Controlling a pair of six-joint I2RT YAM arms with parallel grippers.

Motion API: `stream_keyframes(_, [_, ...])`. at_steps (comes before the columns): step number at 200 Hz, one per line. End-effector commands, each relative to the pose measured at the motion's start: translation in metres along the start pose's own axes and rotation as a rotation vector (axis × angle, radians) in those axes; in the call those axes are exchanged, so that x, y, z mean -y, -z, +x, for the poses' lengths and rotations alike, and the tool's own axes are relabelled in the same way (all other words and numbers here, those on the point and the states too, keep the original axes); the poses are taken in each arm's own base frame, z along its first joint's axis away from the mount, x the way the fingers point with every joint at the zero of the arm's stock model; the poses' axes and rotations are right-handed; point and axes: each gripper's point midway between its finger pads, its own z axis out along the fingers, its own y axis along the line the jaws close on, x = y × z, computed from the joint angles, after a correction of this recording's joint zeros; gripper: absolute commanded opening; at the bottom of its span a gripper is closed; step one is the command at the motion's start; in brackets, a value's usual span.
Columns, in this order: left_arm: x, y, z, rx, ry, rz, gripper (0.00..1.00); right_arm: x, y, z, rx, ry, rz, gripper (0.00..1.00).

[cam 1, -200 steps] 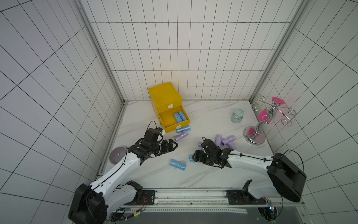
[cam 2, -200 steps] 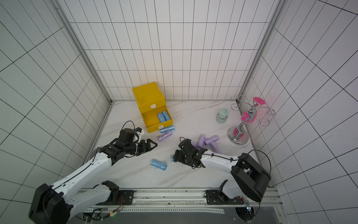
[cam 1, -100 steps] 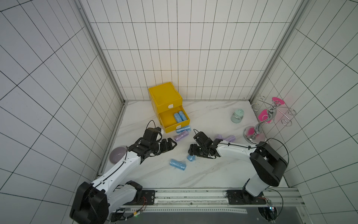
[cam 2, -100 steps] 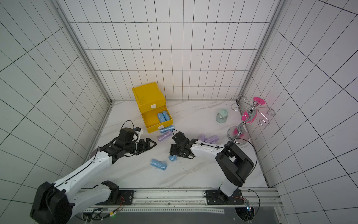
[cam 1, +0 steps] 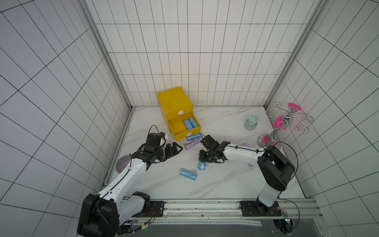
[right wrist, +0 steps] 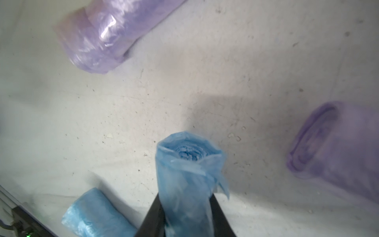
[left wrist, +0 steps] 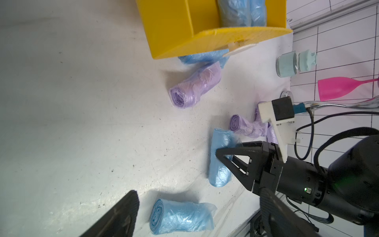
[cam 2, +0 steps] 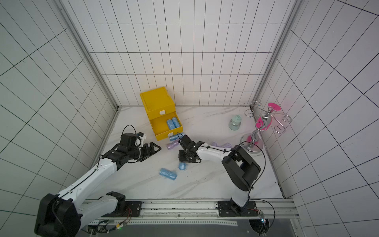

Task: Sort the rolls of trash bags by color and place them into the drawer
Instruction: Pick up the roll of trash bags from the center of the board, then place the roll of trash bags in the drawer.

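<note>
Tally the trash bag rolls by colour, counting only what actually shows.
Blue rolls: 5, with 2 in the drawer and 1 between the right gripper jaws
Lilac rolls: at least 3; the right arm hides part of a cluster
Total: at least 8

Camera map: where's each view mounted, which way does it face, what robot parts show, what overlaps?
Top views: high above the front rail, looking down; left arm, right arm, open left gripper, drawer.
Left wrist: on the left arm, facing the drawer and right gripper; own finger shows.
Right wrist: on the right arm, looking along its fingers, shut on a blue roll.
Shared: that blue roll shows in every view.
</note>
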Motion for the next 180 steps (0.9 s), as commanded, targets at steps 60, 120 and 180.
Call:
stream_keyframes(60, [0.029, 0.028, -0.058, 0.112, -0.036, 0.078, 0.92, -0.032, 0.094, -0.061, 0.122, 0.161, -0.013, 0.23])
stream_keyframes(120, [0.029, 0.031, -0.094, 0.150, -0.010, 0.089, 0.93, -0.102, 0.119, -0.130, 0.183, 0.328, -0.077, 0.24])
stream_keyframes(180, [0.013, 0.031, -0.112, 0.186, 0.055, 0.086, 0.93, -0.163, 0.089, -0.190, 0.242, 0.402, -0.193, 0.23])
